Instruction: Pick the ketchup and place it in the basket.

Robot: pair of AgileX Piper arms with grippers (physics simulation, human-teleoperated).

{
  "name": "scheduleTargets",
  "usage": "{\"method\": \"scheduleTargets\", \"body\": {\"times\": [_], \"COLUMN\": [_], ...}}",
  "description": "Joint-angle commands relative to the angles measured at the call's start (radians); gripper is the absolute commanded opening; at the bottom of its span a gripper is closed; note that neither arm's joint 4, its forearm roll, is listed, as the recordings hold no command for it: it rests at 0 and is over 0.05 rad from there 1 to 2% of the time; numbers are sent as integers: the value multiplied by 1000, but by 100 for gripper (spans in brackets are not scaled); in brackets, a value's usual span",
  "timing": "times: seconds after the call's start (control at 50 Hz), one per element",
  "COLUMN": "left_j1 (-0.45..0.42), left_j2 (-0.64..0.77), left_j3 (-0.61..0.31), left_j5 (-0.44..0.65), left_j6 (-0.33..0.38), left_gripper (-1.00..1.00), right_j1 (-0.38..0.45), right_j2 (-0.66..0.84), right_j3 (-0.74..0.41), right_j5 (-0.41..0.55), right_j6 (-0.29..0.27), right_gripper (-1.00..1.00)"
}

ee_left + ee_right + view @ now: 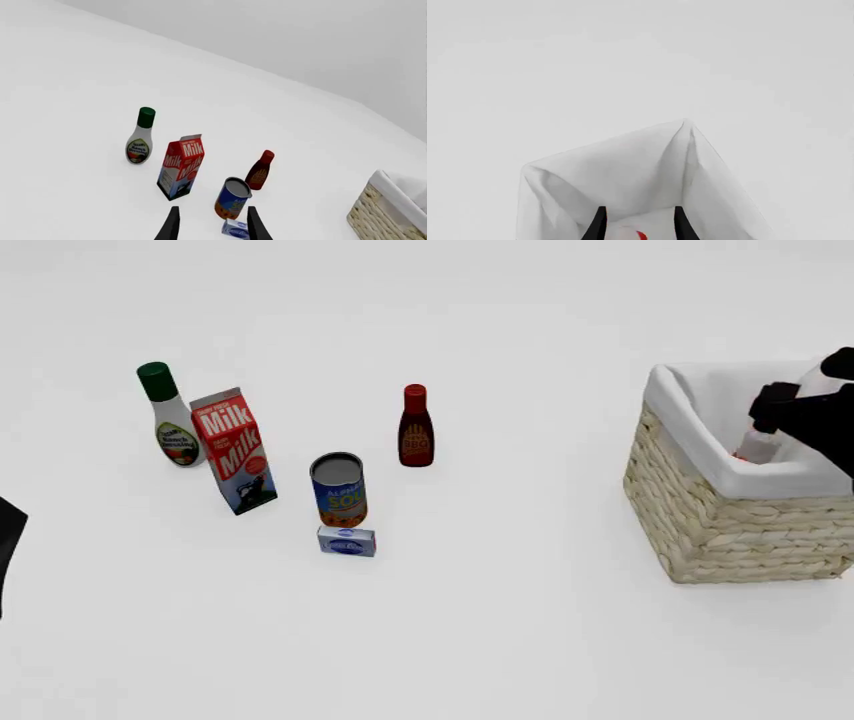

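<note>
One right gripper [787,420] hangs over the basket [721,530], its spread fingers [599,225] flanking the ketchup [630,234], which sits inside on the white lining; whether the pads touch the bottle I cannot tell. Judged risk: lifting away could snag the bottle or cloth; the left gripper [212,227] hovers, fingers apart, well to the left of the can [232,198].

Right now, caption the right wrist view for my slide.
Right gripper poised over the white-lined wicker basket, white-and-red ketchup bottle between its fingers.
</note>
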Motion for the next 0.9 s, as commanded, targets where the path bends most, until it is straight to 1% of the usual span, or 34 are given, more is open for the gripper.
{"method": "scheduleTargets", "body": {"times": [0.02,0.14,0.28,0.46,0.48,0.62,0.9], "left_j1": [-1,-1,-1,-1,-2,-2,-3], "left_j2": [-6,-10,-17,-24,-24,-26,-27], "left_j3": [1,1,0,2,2,0,2], "left_j5": [2,5,10,13,13,12,7], "left_j6": [-2,-5,-7,-12,-12,-17,-24], "left_gripper": [100,100,100,100,100,100,100], "right_j1": [6,17,40,69,72,97,126], "right_j2": [-52,-83,-155,-234,-243,-308,-404], "right_j3": [10,16,26,20,19,9,10], "right_j5": [13,21,47,95,99,140,186], "right_j6": [-2,-2,-3,-15,-8,-19,-35], "right_gripper": [100,100,100,100,100,100,100]}}
